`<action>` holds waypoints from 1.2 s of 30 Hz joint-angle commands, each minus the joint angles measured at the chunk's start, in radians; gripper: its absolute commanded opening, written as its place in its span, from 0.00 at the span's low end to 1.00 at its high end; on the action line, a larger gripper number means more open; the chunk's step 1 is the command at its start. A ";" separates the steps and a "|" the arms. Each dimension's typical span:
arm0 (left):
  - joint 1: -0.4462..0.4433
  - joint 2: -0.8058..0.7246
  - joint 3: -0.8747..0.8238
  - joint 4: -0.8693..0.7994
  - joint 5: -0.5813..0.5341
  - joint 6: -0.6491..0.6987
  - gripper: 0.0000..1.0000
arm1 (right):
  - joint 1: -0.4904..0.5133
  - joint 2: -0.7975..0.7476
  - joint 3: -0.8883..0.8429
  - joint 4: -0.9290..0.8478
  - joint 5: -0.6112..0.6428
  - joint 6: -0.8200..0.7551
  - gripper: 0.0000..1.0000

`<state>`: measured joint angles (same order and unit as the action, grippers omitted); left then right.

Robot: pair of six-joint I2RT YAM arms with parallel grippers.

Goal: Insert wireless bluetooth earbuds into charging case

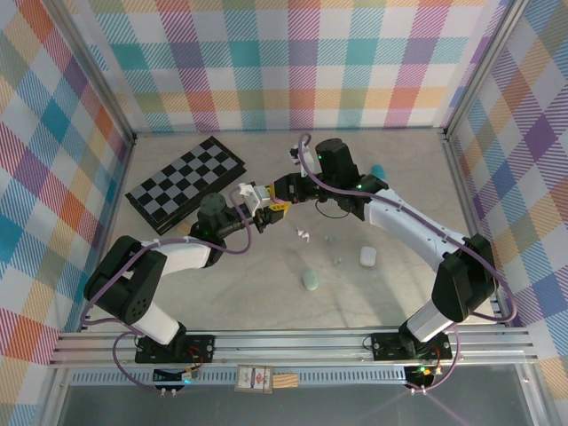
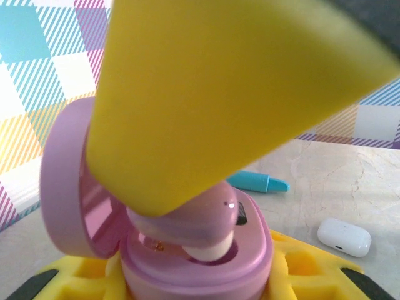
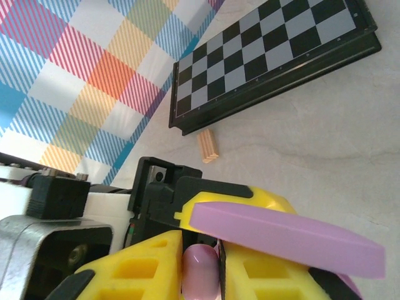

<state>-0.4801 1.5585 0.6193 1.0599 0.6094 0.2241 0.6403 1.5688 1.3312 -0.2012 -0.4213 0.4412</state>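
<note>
earbud [image 3: 200, 272] between right fingers [image 3: 150, 247] (tight pinch)

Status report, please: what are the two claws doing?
Left gripper shut on pink case, lid open. Right gripper shut on pink bud, bud at its socket. White case well aside.

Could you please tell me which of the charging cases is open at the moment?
The pink case, gripped by the left gripper: its lid stands swung open, whereas the white case and the pale green case lie closed on the table.
</note>
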 commanded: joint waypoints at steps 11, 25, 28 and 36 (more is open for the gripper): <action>-0.009 -0.039 0.022 0.118 0.013 -0.041 0.22 | -0.007 -0.016 -0.035 0.045 0.025 0.005 0.28; -0.009 -0.038 0.029 0.125 0.010 -0.049 0.22 | -0.007 -0.067 -0.044 0.010 0.048 -0.024 0.34; -0.009 -0.032 0.031 0.126 0.009 -0.049 0.22 | -0.006 -0.075 -0.044 0.007 0.042 -0.028 0.35; -0.009 -0.018 0.034 0.137 0.011 -0.051 0.22 | -0.005 -0.052 -0.017 -0.025 -0.007 -0.051 0.33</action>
<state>-0.4831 1.5566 0.6197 1.1133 0.5945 0.1761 0.6403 1.5173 1.3029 -0.1871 -0.3992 0.4187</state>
